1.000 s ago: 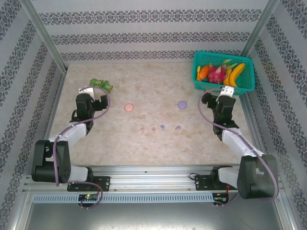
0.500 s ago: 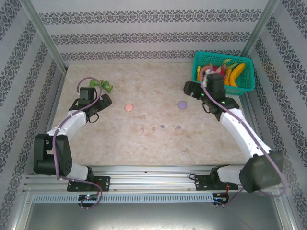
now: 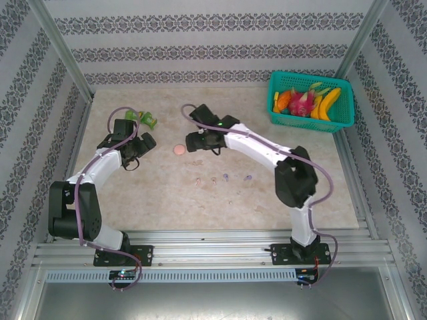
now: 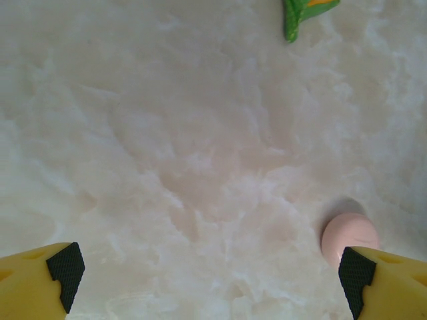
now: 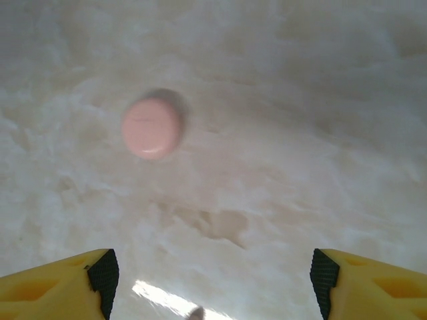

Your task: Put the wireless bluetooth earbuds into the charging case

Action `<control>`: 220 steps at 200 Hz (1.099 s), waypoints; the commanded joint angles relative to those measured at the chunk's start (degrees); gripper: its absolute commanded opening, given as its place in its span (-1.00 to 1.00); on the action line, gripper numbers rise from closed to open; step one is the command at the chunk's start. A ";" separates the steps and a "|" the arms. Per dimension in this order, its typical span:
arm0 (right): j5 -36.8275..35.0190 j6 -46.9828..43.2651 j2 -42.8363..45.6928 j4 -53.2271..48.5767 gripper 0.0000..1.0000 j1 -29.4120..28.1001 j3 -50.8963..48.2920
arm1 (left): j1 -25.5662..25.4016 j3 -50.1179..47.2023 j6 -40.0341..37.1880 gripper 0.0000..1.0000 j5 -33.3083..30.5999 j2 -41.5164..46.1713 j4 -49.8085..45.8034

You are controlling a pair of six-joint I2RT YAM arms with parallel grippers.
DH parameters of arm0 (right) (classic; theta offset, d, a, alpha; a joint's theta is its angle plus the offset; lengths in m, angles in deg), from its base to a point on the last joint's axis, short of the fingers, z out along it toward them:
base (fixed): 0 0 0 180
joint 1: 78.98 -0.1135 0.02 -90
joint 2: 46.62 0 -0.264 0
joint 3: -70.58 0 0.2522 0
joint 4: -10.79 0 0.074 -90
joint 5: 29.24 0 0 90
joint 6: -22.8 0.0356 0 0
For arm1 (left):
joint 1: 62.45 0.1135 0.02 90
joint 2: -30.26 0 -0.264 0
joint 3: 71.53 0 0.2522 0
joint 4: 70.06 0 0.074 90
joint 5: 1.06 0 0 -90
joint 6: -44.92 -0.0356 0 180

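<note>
Big swing of the right arm since half a second ago: away from the teal basket point(image 3: 311, 123) at 2 o'clock, across the bench point(image 3: 280, 200), to a hover just at 3 o'clock of the pink charging case point(image 3: 179, 150). Right claw point(image 3: 195, 141) spread wide, nothing between its yellow fingers, seen also from the right wrist point(image 5: 212, 275) with the pink case point(image 5: 152, 127) beyond at 11 o'clock. Left claw point(image 3: 141, 144) hardly shifted, likewise spread and empty point(image 4: 210, 268). Earbuds point(image 3: 223, 178) unmoved, in a loose row at 5 o'clock of the pink case, apart from both claws, tiny but with visible stems. Lilac round case, plain half a second ago, now apparently hidden under the white forearm. From the left wrist, pink case point(image 4: 349, 235) partly covered by the right finger pad, green toy point(image 4: 303, 10) cut off at the top edge. A blurred pale tip point(image 5: 195, 312) clipped at 6 o'clock in the right wrist view, not identifiable.
</note>
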State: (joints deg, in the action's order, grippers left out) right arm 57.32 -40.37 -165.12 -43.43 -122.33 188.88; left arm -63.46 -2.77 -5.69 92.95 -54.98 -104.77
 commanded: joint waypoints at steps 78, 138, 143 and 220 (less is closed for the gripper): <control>-4.94 -2.51 -22.61 -11.85 0.53 -3.93 29.28 | 8.49 -1.56 5.34 0.99 0.84 2.21 -3.49; -2.85 -2.57 -30.47 -11.57 0.59 -3.93 37.80 | 11.13 -3.36 5.95 1.00 3.93 2.73 -2.70; -2.96 -2.49 -31.00 -11.55 0.58 -3.93 38.27 | 11.21 -3.35 5.80 0.99 3.99 2.79 -2.69; -1.65 -1.20 -35.67 -10.67 0.56 -2.75 41.90 | 12.31 -2.96 5.47 0.99 5.45 2.12 -2.47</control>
State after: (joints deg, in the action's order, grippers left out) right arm 54.48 -42.29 -198.78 -53.86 -125.89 227.39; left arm -52.03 -5.69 -0.84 97.63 -53.58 -107.00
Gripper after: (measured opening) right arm 0.785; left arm 0.997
